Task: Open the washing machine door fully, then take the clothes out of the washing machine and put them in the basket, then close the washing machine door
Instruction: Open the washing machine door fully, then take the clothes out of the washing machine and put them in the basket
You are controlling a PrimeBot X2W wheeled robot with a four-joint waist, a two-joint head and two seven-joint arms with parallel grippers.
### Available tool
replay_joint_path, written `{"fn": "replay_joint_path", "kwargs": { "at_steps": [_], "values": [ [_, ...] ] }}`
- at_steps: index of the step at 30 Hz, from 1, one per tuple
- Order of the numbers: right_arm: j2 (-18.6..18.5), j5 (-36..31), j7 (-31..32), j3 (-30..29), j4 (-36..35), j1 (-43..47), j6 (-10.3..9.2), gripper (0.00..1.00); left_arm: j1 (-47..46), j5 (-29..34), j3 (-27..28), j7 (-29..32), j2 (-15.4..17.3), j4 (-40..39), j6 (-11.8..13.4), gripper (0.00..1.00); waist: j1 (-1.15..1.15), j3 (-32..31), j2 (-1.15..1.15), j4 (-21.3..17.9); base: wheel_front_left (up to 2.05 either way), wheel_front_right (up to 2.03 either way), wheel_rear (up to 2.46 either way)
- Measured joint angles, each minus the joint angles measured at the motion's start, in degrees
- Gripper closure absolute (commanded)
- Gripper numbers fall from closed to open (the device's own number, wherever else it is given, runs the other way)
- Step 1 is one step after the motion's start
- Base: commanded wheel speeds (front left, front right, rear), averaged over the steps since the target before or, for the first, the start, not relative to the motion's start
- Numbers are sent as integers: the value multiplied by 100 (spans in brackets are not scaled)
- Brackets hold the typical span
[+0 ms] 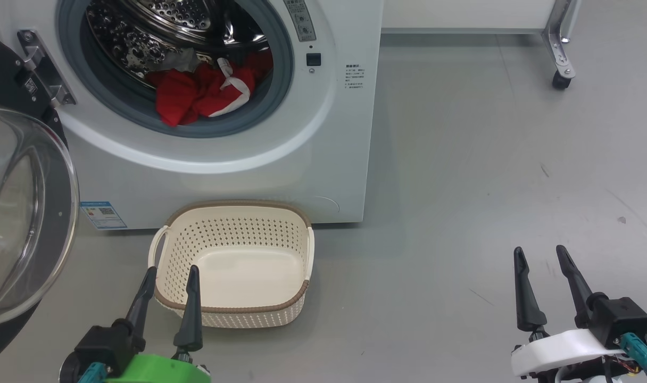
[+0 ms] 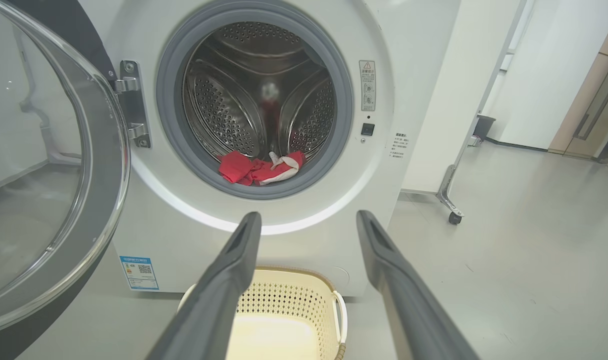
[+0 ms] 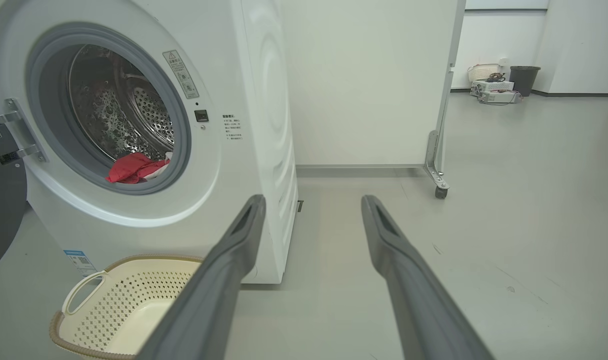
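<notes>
We find the clothes (image 1: 204, 90) heaped at the front lip of the drum (image 1: 142, 37) of the washing machine (image 1: 302, 159), ahead of and above our left gripper (image 1: 173, 268), the nearer arm. The heap runs side to side. Our right gripper (image 1: 540, 250) sits well off to the right. Both grippers stand apart, holding nothing. We count 1 red heap (garments within it untellable), 1 basket (image 1: 233, 205) below the opening, and 1 washing machine door (image 1: 20, 213) standing open on the left.

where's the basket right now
In the head view the basket sits empty on the floor, left of centre, just in front of the washing machine and beyond the open left gripper.
</notes>
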Motion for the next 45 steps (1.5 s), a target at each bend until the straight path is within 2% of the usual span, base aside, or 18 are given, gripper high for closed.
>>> {"fn": "replay_joint_path", "kwargs": {
  "at_steps": [16,25,45],
  "values": [
    [19,0,-1,25,0,0,0,0,1,-13,-37,0,0,-24,8,0,0,5,0,10,0,0,0],
    [20,0,-7,48,10,0,0,0,3,-296,-142,0,1,-102,-1,0,0,-13,0,11,11,-15,3],
    [27,0,-8,60,18,2,0,0,5,-298,-107,0,1,-164,-1,0,0,21,0,95,72,-75,3]
  ]
}}
